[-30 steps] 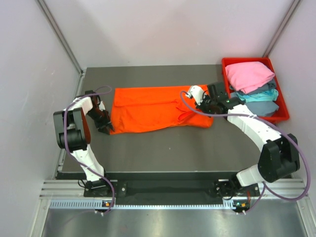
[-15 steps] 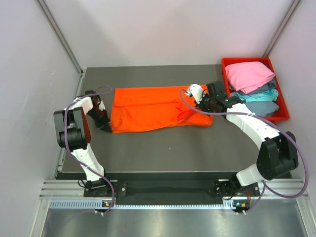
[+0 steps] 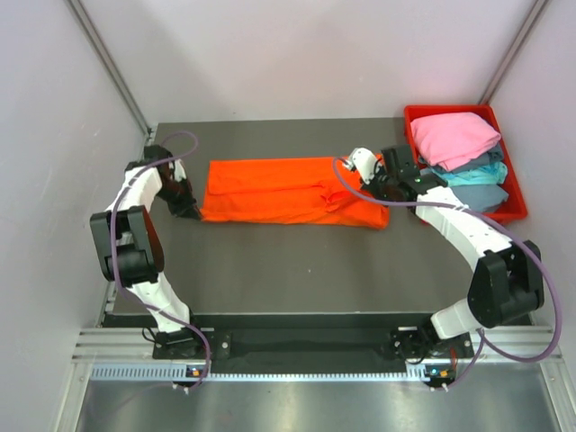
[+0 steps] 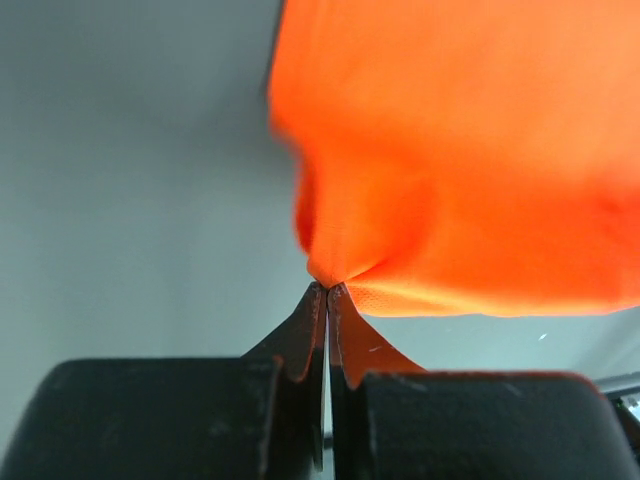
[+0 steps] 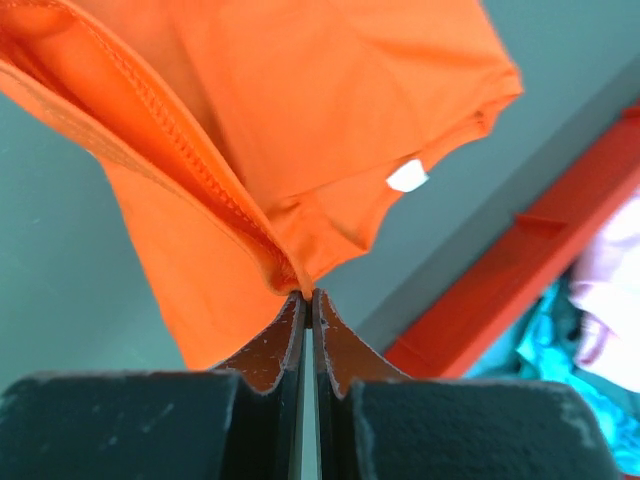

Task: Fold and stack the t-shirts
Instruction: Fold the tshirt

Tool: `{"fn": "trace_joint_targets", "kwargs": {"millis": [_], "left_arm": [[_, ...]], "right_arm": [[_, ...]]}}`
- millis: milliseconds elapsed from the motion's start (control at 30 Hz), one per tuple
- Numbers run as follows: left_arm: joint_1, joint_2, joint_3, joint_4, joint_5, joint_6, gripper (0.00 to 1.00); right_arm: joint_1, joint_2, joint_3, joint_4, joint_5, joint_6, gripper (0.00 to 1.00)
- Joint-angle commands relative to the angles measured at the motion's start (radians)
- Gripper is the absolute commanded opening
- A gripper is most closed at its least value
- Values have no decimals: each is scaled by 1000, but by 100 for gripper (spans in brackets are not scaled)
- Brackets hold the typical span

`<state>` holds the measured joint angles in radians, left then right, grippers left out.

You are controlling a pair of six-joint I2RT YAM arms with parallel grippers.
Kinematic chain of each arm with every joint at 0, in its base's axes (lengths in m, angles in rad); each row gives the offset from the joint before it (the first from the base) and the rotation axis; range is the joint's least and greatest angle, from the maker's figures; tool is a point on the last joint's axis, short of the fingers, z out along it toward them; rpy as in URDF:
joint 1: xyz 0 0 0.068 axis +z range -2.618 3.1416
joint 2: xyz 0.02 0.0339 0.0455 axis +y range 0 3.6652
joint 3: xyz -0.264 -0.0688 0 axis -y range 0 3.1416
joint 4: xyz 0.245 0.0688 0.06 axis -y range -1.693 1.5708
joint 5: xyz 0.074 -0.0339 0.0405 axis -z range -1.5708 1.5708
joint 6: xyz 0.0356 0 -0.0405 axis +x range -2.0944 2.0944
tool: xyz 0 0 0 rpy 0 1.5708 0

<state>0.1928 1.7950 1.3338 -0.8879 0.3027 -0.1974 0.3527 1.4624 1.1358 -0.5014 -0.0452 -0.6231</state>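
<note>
Held: orange t-shirt (image 3: 270,191), left gripper (image 4: 327,290) and right gripper (image 5: 303,295) each clamped on a thin edge; we judge uneven pulling could free it.

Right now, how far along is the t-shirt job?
Done: the orange t-shirt looks only partly folded lengthwise, its near edge still held up. In hand: left gripper and right gripper are each shut on one end of it. Left: the rest of the lengthwise fold, the crosswise folds and stacking; the pink shirt, teal shirt and grey-blue shirt sit heaped in the red bin.
</note>
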Motion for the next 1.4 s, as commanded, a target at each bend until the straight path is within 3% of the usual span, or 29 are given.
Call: {"fn": "trace_joint_targets", "kwargs": {"millis": [0,767,1367], "left_arm": [[2,-30,118,-3,24,36,0],[-78,322,577,12,16,111,0],[-95,382,610,30,-63,102,0]], "right_arm": [[-21,-1,88,75,42,20,0],[-61,279,268,238,206,31,0],[-67,498,423,270,200,34,0]]}}
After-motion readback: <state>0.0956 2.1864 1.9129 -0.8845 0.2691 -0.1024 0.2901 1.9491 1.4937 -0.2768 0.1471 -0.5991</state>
